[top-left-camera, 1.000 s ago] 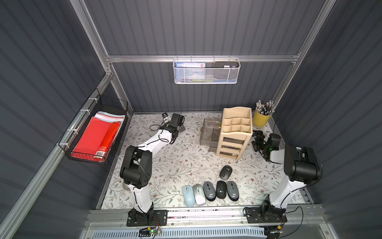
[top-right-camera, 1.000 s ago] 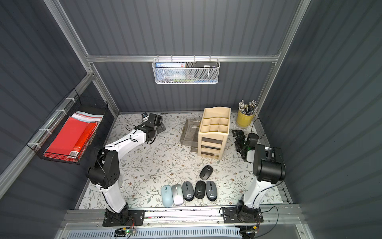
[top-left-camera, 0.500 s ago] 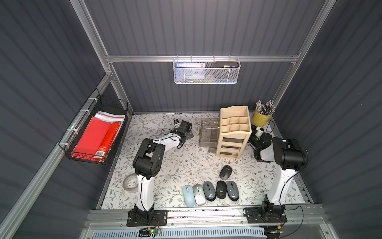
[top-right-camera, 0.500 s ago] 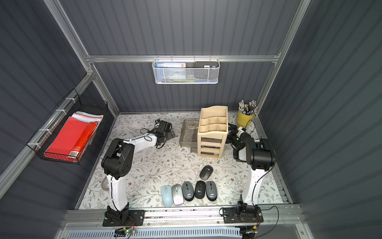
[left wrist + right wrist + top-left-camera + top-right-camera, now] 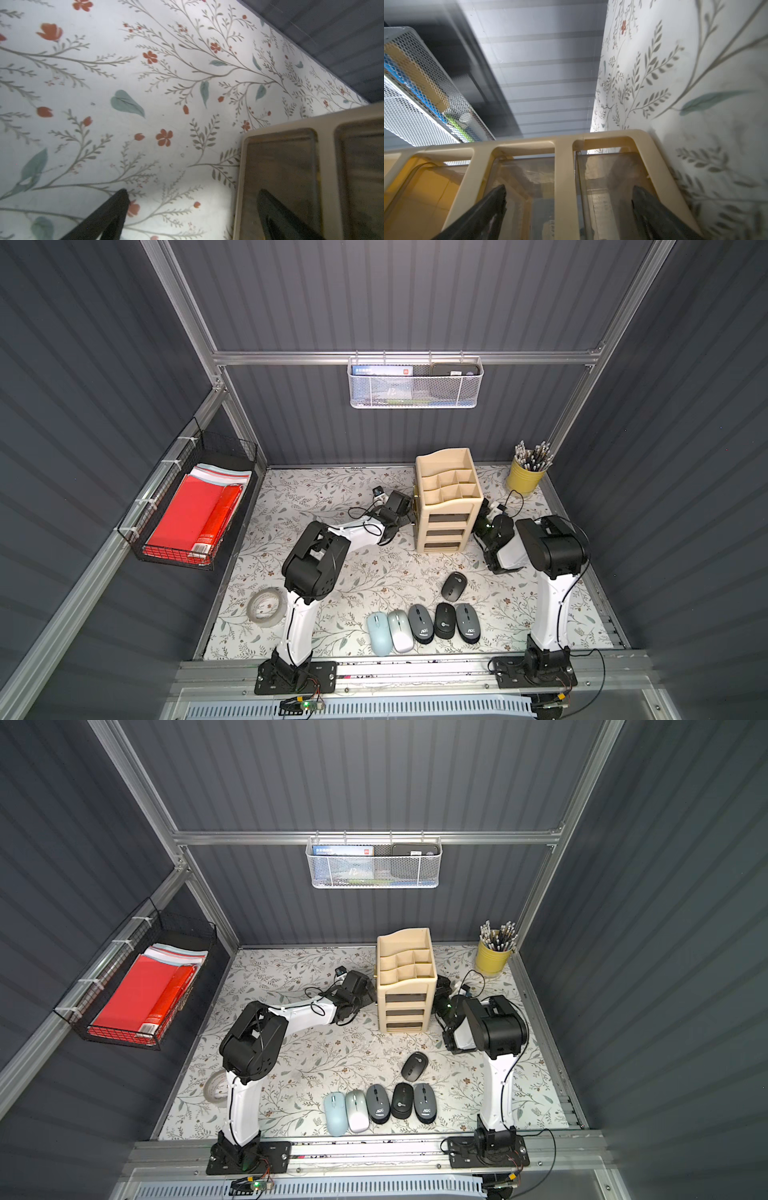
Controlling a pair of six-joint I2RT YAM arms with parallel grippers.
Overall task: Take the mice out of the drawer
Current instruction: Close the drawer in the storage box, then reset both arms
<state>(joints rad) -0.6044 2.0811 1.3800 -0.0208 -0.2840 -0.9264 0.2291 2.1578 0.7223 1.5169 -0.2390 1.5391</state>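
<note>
Left claw (image 5: 193,193) and right claw (image 5: 569,188) gape wide, empty, flanking drawer organizer (image 5: 446,506). Six mice (image 5: 421,623) lie well away; task looks done.

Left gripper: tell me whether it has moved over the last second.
Yes. The left gripper has swung to the right. It is now open, right at the side of the beige organizer.
</note>
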